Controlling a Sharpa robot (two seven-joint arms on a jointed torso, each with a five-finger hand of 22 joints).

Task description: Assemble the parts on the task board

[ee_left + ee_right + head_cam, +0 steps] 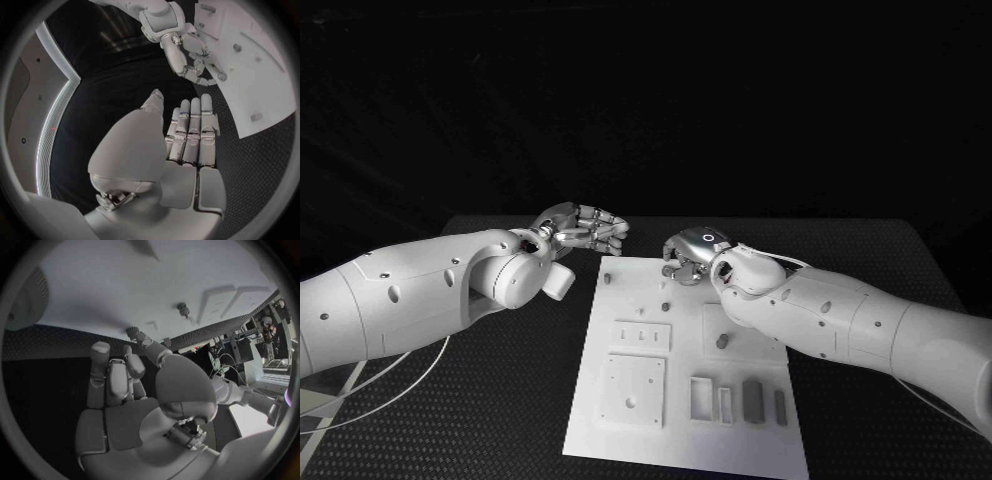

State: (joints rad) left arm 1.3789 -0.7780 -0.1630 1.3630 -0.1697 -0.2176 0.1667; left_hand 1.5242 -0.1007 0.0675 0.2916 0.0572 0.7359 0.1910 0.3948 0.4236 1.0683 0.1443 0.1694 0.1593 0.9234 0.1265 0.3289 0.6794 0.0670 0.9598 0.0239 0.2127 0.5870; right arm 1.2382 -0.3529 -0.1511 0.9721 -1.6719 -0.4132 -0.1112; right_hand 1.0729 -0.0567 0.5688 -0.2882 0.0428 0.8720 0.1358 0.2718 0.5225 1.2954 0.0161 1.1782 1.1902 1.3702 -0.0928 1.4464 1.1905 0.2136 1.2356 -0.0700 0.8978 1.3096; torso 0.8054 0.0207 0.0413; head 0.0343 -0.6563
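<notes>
The white task board (626,300) lies lengthwise in the middle of the black table. Small grey parts stand on it: one (723,341) near the middle, a tiny one (665,306) further back, and two (753,400) beside the empty slots near the front right. My left hand (583,231) hovers beyond the board's far left corner, fingers (190,130) straight and side by side, holding nothing. My right hand (689,254) is at the board's far edge, fingers (100,367) bent down toward it; a round grey part is at its fingertips. A grey peg (182,307) stands on the board (125,290) ahead of that hand.
Black tabletop (488,400) surrounds the board on all sides. A white cable (387,385) loops on the table under my left arm. The board has square and slotted recesses (633,392) at its near end.
</notes>
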